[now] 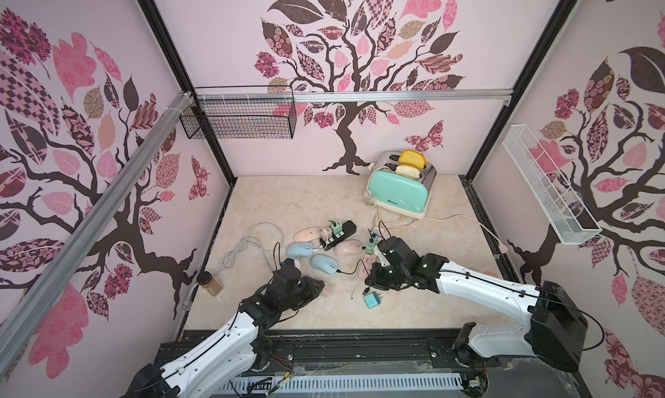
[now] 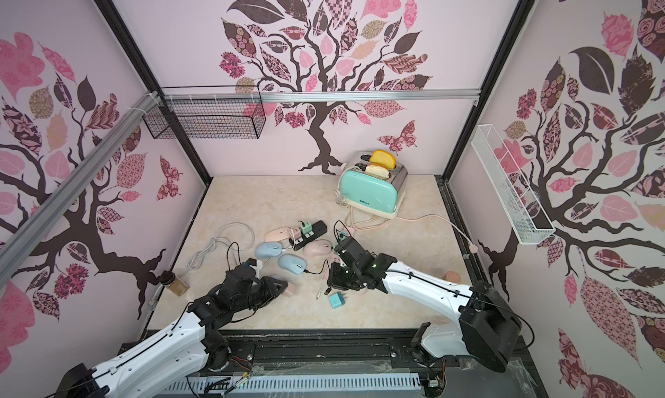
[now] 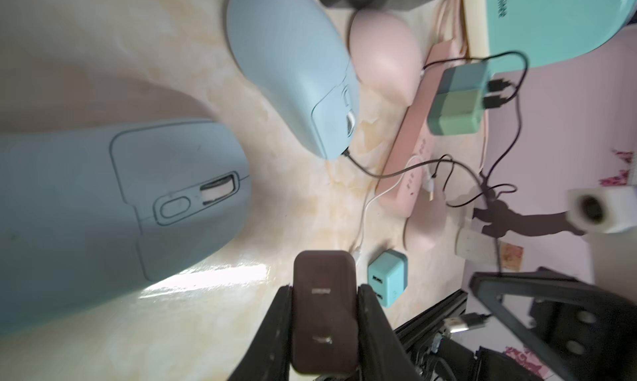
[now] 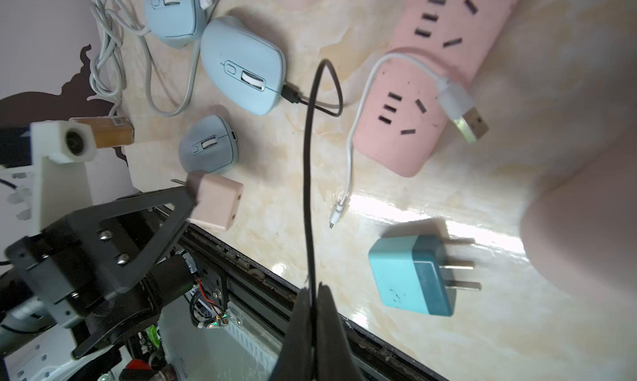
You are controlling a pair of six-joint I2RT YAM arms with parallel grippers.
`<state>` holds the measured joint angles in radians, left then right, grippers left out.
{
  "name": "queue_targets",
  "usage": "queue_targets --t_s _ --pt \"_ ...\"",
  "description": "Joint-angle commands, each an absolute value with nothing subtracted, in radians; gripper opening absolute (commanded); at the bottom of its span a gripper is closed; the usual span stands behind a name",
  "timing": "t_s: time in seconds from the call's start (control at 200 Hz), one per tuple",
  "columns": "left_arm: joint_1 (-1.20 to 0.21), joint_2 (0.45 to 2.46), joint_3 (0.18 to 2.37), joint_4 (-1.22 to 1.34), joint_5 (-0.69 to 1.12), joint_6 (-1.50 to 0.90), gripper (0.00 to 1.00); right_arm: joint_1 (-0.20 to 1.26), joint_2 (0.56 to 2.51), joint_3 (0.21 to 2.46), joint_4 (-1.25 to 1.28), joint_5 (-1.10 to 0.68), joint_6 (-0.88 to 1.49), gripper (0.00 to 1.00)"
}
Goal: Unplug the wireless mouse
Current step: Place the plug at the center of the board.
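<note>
A light blue wireless mouse point(image 4: 241, 65) lies on the marble table with a black cable point(image 4: 308, 176) plugged into its front end. My right gripper point(image 4: 313, 288) is shut on that cable, a loop's length away from the mouse. In both top views the mouse point(image 1: 324, 263) point(image 2: 292, 263) sits between the arms, left of my right gripper point(image 1: 370, 281). My left gripper point(image 3: 324, 293) is shut on a pink two-prong charger block point(image 3: 324, 320), held just above the table near the front edge, also seen as the charger block point(image 4: 215, 203).
Two more blue mice point(image 4: 172, 14) point(image 4: 208, 145) and two pink mice point(image 1: 307, 234) point(image 1: 349, 248) lie around. A pink power strip point(image 4: 431, 86), a loose white USB cable point(image 4: 358, 121) and a teal charger point(image 4: 410, 276) lie nearby. A black power strip point(image 1: 340, 234), a toaster point(image 1: 399, 191) and a jar point(image 1: 210, 284) stand further off.
</note>
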<state>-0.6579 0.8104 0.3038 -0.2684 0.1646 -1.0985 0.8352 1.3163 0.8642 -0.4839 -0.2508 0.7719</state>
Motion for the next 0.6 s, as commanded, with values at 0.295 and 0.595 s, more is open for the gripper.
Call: queue_targets --t_s 0.295,0.595 --pt "-0.723 0.926 0.391 -0.355 0.119 -1.004 0.61 0.835 1.31 0.908 -0.695 -0.096 0.601 0.0" --pt "-0.751 0.858 0.503 -0.308 0.087 -0.828 0.73 0.838 1.303 0.966 -0.766 -0.065 0.486 0.0"
